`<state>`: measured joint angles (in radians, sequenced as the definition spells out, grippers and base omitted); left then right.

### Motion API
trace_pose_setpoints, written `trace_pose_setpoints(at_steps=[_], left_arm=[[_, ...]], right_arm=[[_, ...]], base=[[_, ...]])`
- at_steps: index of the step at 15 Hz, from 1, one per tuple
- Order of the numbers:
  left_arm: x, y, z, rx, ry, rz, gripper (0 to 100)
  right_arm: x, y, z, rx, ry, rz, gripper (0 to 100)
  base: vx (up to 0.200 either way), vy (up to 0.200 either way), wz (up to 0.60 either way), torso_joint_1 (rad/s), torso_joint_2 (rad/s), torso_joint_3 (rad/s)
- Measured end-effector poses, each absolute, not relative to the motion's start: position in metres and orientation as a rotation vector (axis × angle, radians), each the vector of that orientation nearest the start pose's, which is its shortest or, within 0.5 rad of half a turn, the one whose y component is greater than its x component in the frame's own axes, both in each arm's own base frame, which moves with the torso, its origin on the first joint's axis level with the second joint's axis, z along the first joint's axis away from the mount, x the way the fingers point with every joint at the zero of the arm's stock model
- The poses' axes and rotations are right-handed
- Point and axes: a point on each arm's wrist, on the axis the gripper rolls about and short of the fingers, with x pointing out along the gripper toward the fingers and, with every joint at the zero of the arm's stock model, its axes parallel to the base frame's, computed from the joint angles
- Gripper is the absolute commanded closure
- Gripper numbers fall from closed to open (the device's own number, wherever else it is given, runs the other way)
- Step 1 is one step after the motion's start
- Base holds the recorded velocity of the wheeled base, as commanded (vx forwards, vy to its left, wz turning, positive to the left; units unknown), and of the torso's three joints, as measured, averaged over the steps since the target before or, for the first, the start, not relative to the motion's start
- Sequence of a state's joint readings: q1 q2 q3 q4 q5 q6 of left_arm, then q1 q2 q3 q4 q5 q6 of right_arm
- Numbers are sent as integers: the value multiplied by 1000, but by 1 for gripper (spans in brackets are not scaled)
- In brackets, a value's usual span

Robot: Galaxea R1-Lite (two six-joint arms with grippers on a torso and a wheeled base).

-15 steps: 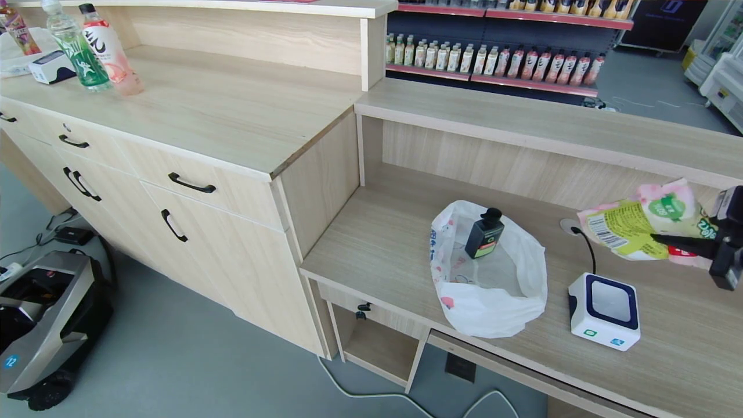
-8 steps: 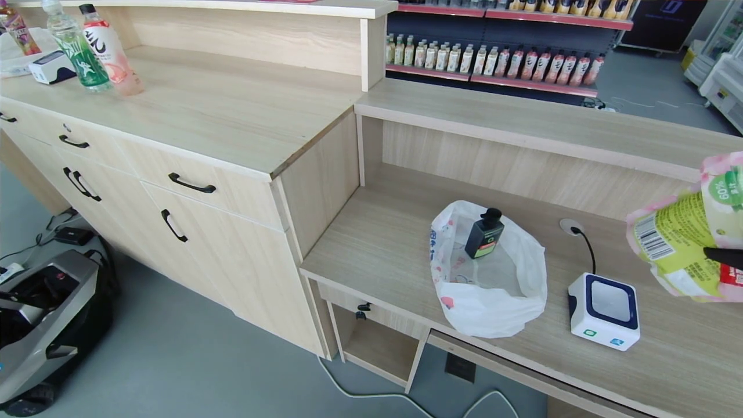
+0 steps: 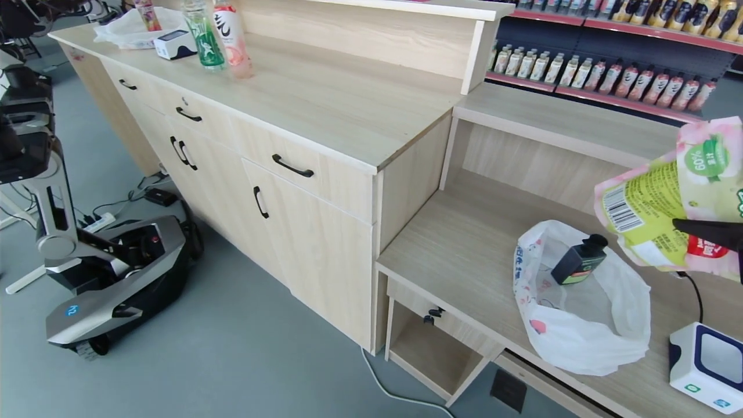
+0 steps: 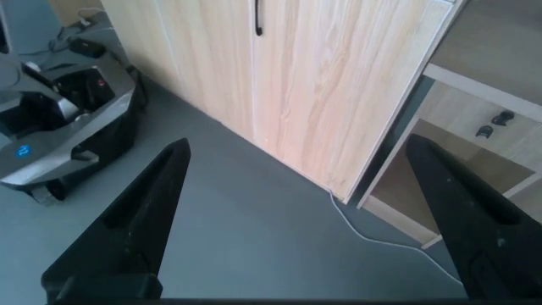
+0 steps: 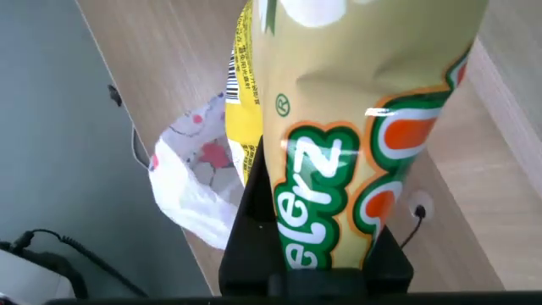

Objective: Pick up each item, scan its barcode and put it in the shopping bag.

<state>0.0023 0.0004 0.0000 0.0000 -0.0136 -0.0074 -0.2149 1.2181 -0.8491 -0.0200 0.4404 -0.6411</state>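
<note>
Head view: right fingers (image 3: 703, 231) clamped on snack pouch (image 3: 662, 197), held aloft over counter (image 3: 464, 244) (left fingers (image 4: 135, 220) spread apart).

Glossy plastic snack pouch (image 3: 667, 203), matt wood-grain counter (image 3: 464, 244).

shop | checkout counter (image 3: 325, 110) | shelves of bottled drinks (image 3: 603, 81) | barcode scanner (image 3: 705, 366)

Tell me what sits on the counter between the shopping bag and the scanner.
Head view: nothing sits there. Only a narrow strip of bare counter separates the shopping bag from the scanner.
</note>
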Motion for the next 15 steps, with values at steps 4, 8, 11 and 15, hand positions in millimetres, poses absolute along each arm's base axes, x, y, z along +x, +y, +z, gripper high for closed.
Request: trace_pose_setpoints(at_steps=[4,8,11,15], left_arm=[[-23,0,75,-8,0,-11,0],[-23,0,75,-7,0,-11,0],[-23,0,75,-7,0,-11,0],[-23,0,75,-8,0,-11,0]], right_arm=[[216,-36,230,-499,311,350,100],[246,-46,191,-517,375,367,100],[255,-50,167,-527,448,398,100],[269,-54,151,-523,466,404,100]], base=[[0,0,0,0,0,0],[0,0,0,0,0,0],[0,0,0,0,0,0],[0,0,0,0,0,0]])
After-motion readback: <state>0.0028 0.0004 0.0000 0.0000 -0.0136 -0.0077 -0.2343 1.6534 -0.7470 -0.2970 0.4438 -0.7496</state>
